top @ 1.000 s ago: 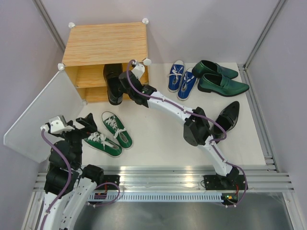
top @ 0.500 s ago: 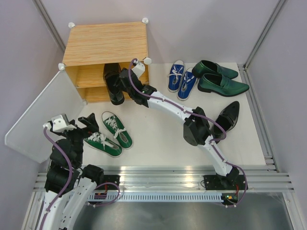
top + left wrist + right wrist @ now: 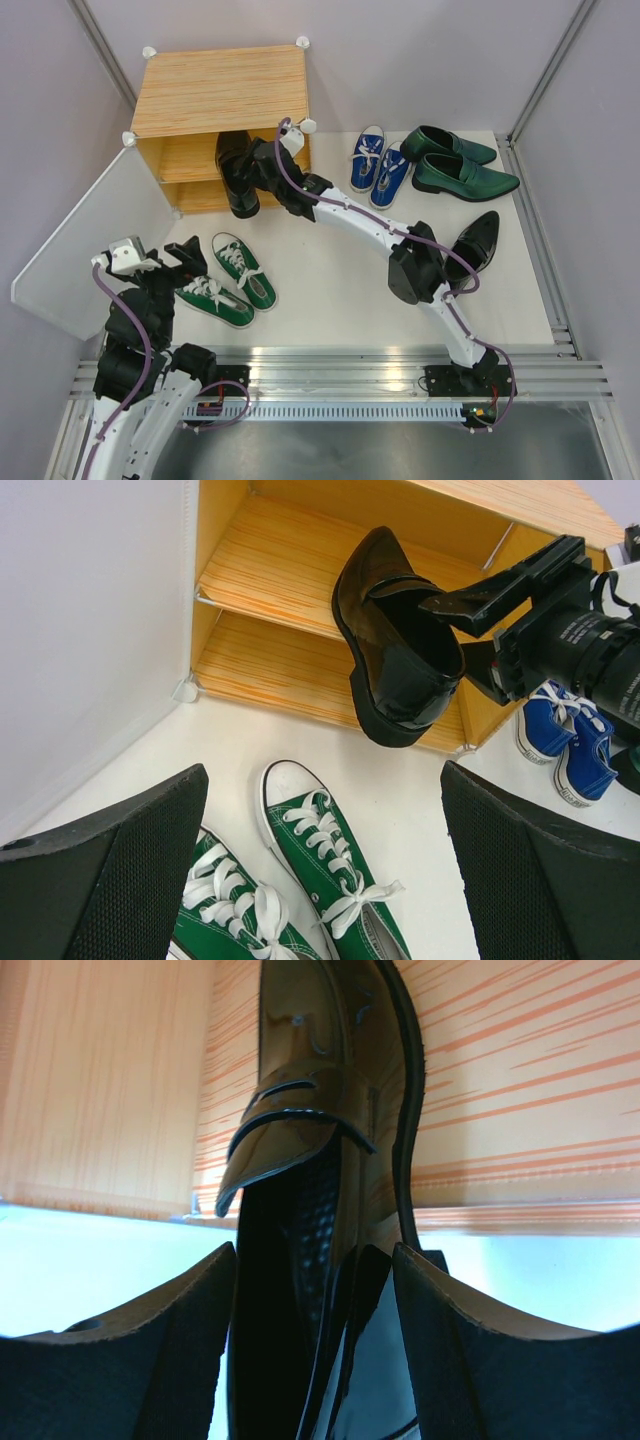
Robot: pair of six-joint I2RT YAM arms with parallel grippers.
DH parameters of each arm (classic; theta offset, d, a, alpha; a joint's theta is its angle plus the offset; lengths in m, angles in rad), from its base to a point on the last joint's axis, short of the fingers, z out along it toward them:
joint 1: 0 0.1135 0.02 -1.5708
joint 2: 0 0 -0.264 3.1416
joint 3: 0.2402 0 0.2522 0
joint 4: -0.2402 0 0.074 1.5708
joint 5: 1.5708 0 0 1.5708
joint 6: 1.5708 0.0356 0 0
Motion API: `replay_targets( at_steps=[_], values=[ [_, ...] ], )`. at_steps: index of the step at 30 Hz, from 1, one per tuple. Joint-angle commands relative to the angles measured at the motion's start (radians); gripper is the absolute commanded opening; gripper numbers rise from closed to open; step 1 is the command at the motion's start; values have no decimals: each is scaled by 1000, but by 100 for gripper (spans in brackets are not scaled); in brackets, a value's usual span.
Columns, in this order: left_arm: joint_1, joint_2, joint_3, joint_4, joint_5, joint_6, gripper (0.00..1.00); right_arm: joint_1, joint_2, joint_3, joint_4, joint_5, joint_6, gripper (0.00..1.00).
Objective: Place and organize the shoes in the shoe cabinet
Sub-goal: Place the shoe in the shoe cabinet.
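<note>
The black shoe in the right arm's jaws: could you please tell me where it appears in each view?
Top external: black shoe upper left of centre, at the shoe cabinet front.
Left wrist: the shoe sits upper middle, before the shelves.
Right wrist: the shoe fills the centre, top to bottom.
Shared landmark: the cabinet's wood-grain shelves.

Right gripper grips black shoe at the open front of shoe cabinet, shoe's far end under the cabinet top, door panel swung out left. Left gripper over green sneakers. Blue sneakers and green loafers right of cabinet, second black shoe partly behind right arm
</note>
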Motion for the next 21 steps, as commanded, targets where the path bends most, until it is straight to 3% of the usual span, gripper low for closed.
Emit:
replay_targets(
  at_steps=[1, 21],
  values=[
    [-3, 14, -3, 15, 23, 9, 100, -57, -107, -3, 86, -48, 11, 68],
    [-3, 62, -3, 22, 50, 30, 100, -94, -314, -235, 123, -172, -16, 68]
  ],
)
